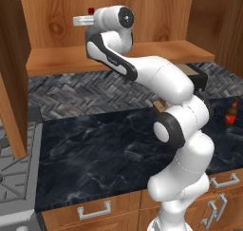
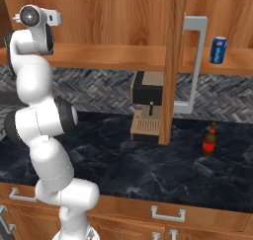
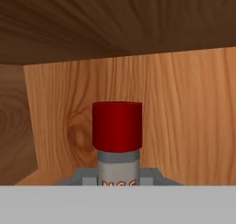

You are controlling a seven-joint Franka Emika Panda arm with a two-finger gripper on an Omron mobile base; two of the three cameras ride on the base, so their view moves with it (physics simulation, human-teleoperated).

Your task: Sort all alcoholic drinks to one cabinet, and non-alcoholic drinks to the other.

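Holding one liquor bottle (image 3: 116, 140) in clenched end effector (image 1: 81, 21), one beer bottle (image 2: 209, 140), one soda can (image 2: 218, 50)

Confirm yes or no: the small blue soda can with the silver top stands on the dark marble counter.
No. The small blue soda can stands up on the wooden cabinet shelf, above the dark marble counter.

Red lettering peeks up on the grey liquor bottle (image 3: 117, 165) just under its red cap, at six o'clock in the hand view, cut off, unreadable. The blue soda can (image 2: 218, 50) on the shelf carries a red-and-white mark, too small to read. The beer bottle (image 2: 209, 140) label: plain red blur.
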